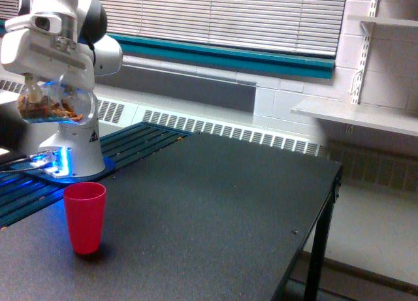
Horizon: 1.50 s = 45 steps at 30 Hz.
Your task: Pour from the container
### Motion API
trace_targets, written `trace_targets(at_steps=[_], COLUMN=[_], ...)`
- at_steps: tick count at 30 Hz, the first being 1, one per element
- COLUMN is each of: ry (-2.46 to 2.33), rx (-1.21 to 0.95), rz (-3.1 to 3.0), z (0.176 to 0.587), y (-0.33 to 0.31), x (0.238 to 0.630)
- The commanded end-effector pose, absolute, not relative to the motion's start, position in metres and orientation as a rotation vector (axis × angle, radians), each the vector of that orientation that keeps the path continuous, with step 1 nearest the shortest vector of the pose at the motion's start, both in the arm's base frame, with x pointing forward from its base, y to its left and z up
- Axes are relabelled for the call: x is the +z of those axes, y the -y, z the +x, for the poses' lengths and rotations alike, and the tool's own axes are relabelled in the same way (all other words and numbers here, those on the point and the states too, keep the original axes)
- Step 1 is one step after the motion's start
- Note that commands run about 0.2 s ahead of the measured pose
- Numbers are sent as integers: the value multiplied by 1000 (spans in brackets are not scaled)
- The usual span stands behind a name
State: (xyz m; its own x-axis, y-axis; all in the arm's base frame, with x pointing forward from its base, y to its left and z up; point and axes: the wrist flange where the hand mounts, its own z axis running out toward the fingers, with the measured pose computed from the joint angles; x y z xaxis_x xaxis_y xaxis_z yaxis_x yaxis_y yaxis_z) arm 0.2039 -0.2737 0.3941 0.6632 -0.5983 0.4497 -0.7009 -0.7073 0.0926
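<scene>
- My gripper (pixel 47 85) is closed on the container (pixel 53 104), a clear cup held high at the exterior view's left, in front of my white base (pixel 73 147); brown pieces (pixel 49 110) lie heaped along its lower side.
- The red cup (pixel 85 217) stands upright on the black table (pixel 215 216), below the container and somewhat toward the exterior view's right, well apart from it in height.
- Risk, misalignment: the container's mouth does not appear to sit over the red cup's opening. In my judgement, tipping from here would scatter pieces onto the table beside the cup.
- Risk, drop height: falling this far, hard pieces could bounce off the red cup's rim or out of it; lowering first would reduce this.
- Risk, surge: the pieces are bunched together, so a quick tilt could release them all at once and overshoot the narrow opening.
- Risk, toppling: the red cup looks light and stands free; a brush from the container or my wrist could knock it over.
- Risk, grip: I cannot tell how firmly the clear wall is seated between my jaws; slippage during rotation is possible.
</scene>
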Motion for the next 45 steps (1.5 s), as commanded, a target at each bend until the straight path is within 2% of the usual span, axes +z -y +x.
trace_targets(at_steps=[1, 45], ry=[1074, 981], rx=[529, 399], rz=[2608, 2563], z=[195, 201], y=[275, 282], x=[383, 364])
